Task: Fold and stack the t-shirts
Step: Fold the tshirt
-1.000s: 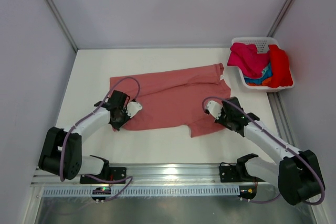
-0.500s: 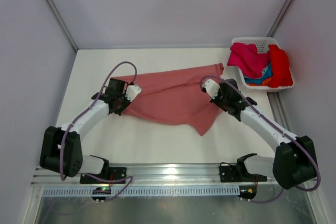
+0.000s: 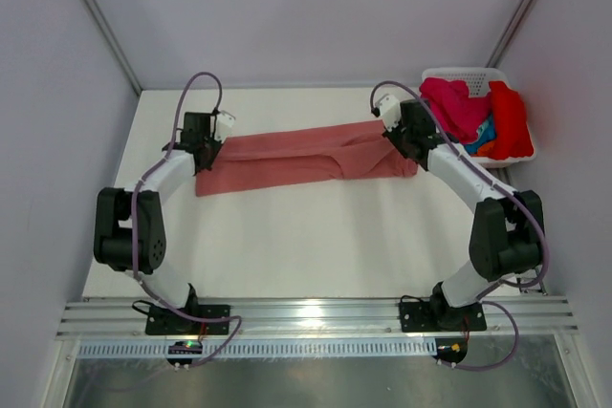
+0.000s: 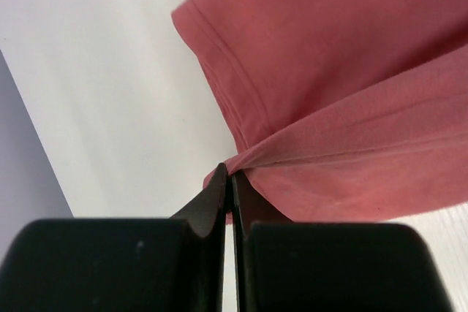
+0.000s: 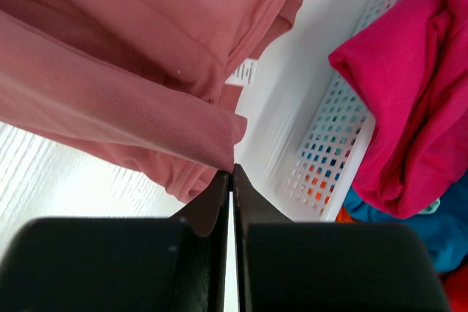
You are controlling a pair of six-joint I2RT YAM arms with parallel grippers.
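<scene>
A white worktop (image 3: 306, 236) is seen from above, closed in by plain pale grey walls (image 3: 316, 16) on its left, far and right sides, with metal posts running up the two far corners. A ribbed aluminium rail (image 3: 316, 317) is fixed along the near edge, and the two arm bases are bolted to it.

The salmon t-shirt (image 3: 306, 155) is laid as a long, narrow doubled band across the far half of the worktop, stretched from left to right. Its left end is pinched in the left gripper (image 4: 229, 177), whose jaws are pressed together on a gathered fold of cloth beside a stitched hem. Its right end is pinched in the right gripper (image 5: 232, 173), whose jaws are likewise clamped on the edge of the upper layer. A small white label (image 5: 245, 72) is exposed on the layer beneath.

A white perforated basket (image 3: 466, 74) is placed at the far right corner, just beside the shirt's right end. A magenta shirt (image 3: 449, 107), a red shirt (image 3: 512, 121), a blue shirt (image 3: 483, 131) and an orange shirt (image 3: 469, 150) are heaped in it.
</scene>
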